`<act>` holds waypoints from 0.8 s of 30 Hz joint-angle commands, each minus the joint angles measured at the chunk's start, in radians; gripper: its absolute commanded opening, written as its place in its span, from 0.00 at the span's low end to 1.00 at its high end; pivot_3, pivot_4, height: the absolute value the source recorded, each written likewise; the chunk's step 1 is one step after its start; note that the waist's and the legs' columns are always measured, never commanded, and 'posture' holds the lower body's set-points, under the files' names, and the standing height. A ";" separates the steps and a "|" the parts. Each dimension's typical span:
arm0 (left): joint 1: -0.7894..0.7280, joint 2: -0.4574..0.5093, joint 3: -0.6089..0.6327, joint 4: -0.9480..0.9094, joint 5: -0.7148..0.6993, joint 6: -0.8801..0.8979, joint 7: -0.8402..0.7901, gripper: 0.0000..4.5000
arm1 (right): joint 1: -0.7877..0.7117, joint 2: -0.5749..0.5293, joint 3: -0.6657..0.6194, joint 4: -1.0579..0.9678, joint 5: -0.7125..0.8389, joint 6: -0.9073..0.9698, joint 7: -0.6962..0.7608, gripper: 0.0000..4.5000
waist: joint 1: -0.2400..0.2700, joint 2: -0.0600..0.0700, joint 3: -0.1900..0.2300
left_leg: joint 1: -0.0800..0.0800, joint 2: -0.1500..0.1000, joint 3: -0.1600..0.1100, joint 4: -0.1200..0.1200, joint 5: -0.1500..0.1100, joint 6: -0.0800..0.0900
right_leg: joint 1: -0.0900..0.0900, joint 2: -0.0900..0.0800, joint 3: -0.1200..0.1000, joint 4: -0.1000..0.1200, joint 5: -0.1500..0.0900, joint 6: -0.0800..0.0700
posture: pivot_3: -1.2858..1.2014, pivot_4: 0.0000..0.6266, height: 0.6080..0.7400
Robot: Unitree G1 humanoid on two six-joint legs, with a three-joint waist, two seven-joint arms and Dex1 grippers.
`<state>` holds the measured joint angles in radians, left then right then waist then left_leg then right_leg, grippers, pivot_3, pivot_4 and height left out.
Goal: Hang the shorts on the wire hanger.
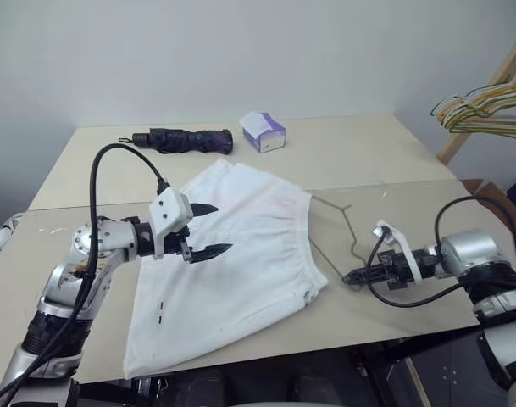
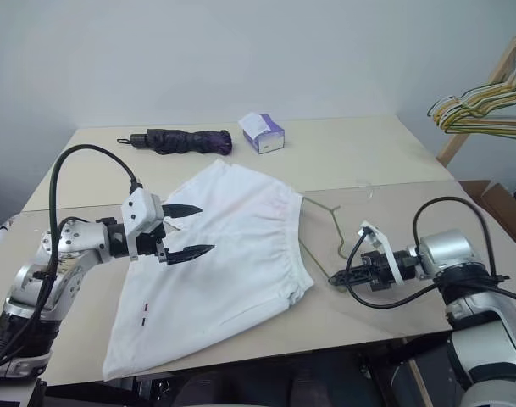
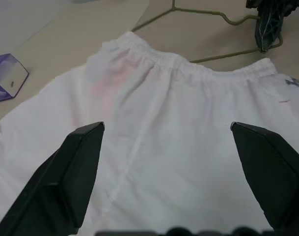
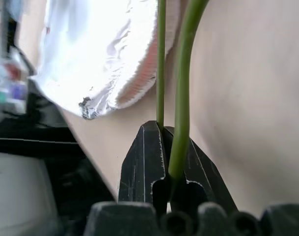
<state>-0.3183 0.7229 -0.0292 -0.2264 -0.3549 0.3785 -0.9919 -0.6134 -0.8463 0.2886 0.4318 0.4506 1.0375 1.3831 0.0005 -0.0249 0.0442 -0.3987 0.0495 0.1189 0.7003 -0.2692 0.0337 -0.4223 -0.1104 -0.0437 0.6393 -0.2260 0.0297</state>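
With the left gripper [image 1: 208, 230] gaping wide and empty above the shorts [image 1: 232, 263] (spread mid-table toward its front edge), the right gripper [image 4: 165, 147] pinches the hanger [image 1: 332, 233] beside the waistband, where thin wire could twist loose.

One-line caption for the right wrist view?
Right gripper shut on the wire hanger, shorts lying beside it on the table.

Part of the wire hanger [image 1: 330, 233] is hidden under the shorts [image 1: 232, 263]. At three o'clock, hangers on a wooden rack [image 1: 486, 106] are cut off.
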 commanded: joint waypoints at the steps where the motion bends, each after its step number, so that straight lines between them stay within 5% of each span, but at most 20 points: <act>1: -0.015 0.014 0.019 -0.020 -0.003 -0.024 -0.012 0.99 | 0.038 -0.008 -0.078 -0.196 -0.027 -0.110 -0.098 0.00 | 0.000 0.000 0.000 | 0.000 0.000 0.000 0.000 0.000 0.000 | 0.000 0.000 0.000 0.000 0.000 0.000 | 0.53 0.00 1.00; 7: -0.107 0.015 0.074 0.027 -0.059 -0.041 -0.062 0.99 | 0.079 -0.011 -0.057 -0.391 -0.175 -0.387 -0.214 0.00 | -0.008 0.000 0.000 | 0.000 0.000 0.001 0.000 0.000 0.000 | 0.000 0.000 0.000 0.001 0.000 0.000 | 0.52 0.00 1.00; 13: -0.289 0.045 0.137 0.183 -0.083 -0.108 -0.131 0.99 | -0.018 0.028 0.005 -0.377 -0.299 -0.526 -0.233 0.00 | -0.019 0.000 0.000 | 0.000 0.000 0.002 0.000 0.000 -0.001 | 0.000 0.000 0.000 0.000 0.000 0.000 | 0.52 0.00 1.00; 24: -0.644 0.156 -0.103 0.630 0.037 -0.415 -0.617 0.99 | -0.198 0.115 0.137 -0.338 -0.440 -0.565 -0.160 0.00 | -0.019 0.000 0.000 | -0.002 0.000 0.005 0.001 0.004 -0.006 | -0.001 0.000 -0.001 0.001 -0.001 0.001 | 0.53 0.00 1.00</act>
<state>-0.9055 0.8467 -0.0681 0.3662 -0.3324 0.0195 -1.5541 -0.7682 -0.7367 0.4264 0.0986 0.0230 0.4787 1.2152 -0.0187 -0.0247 0.0442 -0.4008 0.0494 0.1239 0.7013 -0.2654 0.0275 -0.4236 -0.1100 -0.0451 0.6399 -0.2268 0.0308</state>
